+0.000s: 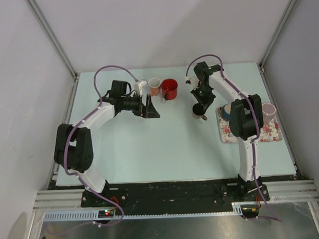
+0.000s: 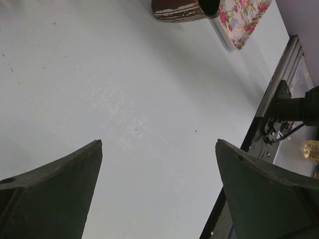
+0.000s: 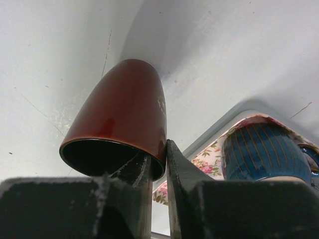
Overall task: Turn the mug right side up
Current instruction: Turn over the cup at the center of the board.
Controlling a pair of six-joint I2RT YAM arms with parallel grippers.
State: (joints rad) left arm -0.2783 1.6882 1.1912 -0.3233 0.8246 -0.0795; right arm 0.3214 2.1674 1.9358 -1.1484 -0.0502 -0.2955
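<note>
R gripper (image 1: pixel 200 110) on dark mug (image 1: pixel 200 116), nr tray (image 1: pixel 269 132)

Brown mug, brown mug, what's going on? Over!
Right gripper shut on brown mug rim, opening toward wrist. Left gripper open, empty. Floral tray alongside, apart.

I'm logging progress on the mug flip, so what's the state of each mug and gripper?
brown mug: mouth up, base on the table, rim pinched
right gripper: shut on the brown mug's rim
left gripper: open, empty
red mug: upright on the table
pale mug: upright, beside the red mug
blue mug: on the floral tray, orientation unclear
</note>
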